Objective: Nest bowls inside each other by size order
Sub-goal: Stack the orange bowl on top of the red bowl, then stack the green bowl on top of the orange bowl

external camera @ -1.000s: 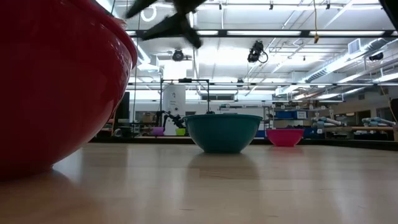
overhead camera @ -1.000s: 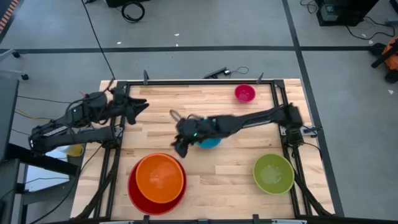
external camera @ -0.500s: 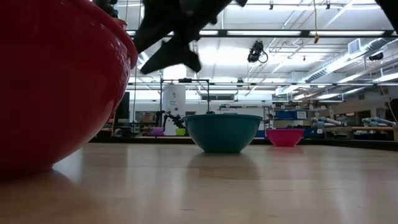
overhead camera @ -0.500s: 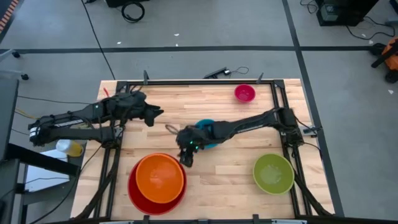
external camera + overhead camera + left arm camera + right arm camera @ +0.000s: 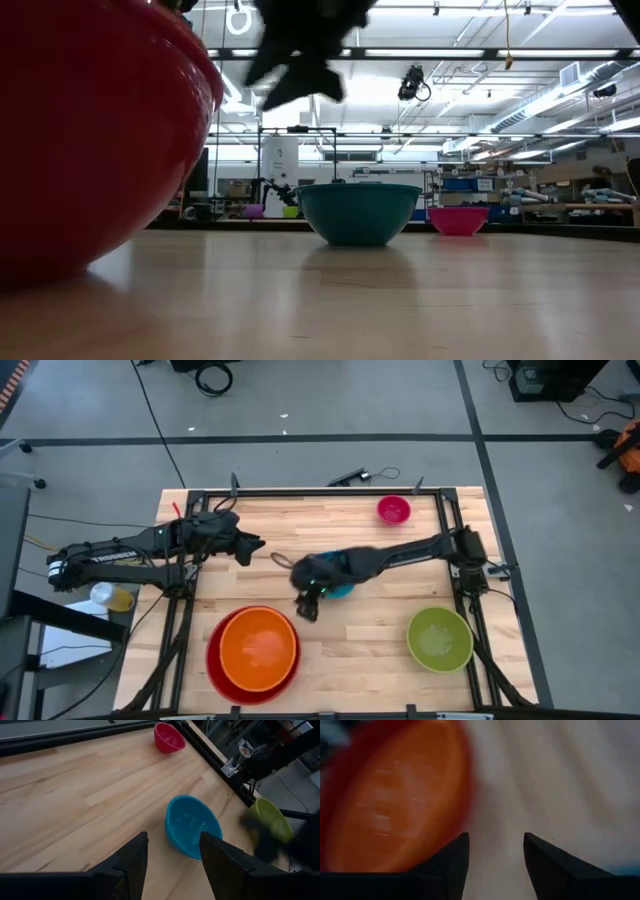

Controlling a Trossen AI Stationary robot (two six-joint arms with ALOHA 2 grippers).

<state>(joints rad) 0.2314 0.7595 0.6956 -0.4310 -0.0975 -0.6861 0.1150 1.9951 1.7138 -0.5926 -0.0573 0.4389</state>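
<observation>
The orange bowl [image 5: 258,645] sits nested in the red bowl [image 5: 222,672] at the near left; the red bowl also fills the left of the low view [image 5: 90,130]. The blue bowl [image 5: 192,831] stands on its base mid-table, partly under my right arm in the high view [image 5: 342,589]. The lime green bowl [image 5: 440,638] stands near right and the small pink bowl [image 5: 393,510] far right. My right gripper [image 5: 308,605] hovers open and empty between the blue and orange bowls. My left gripper [image 5: 256,547] is open and empty, left of the blue bowl.
A black metal frame [image 5: 300,491] runs along the table's far edge and sides. Bare wood lies between the orange and green bowls [image 5: 350,650]. The room with benches and gear shows beyond the table in the low view.
My left gripper has reached from the table's left edge toward the right, closer to the blue bowl. My right gripper has shifted a little toward the near edge and the right, above the table. The bowls have stayed where they were.
</observation>
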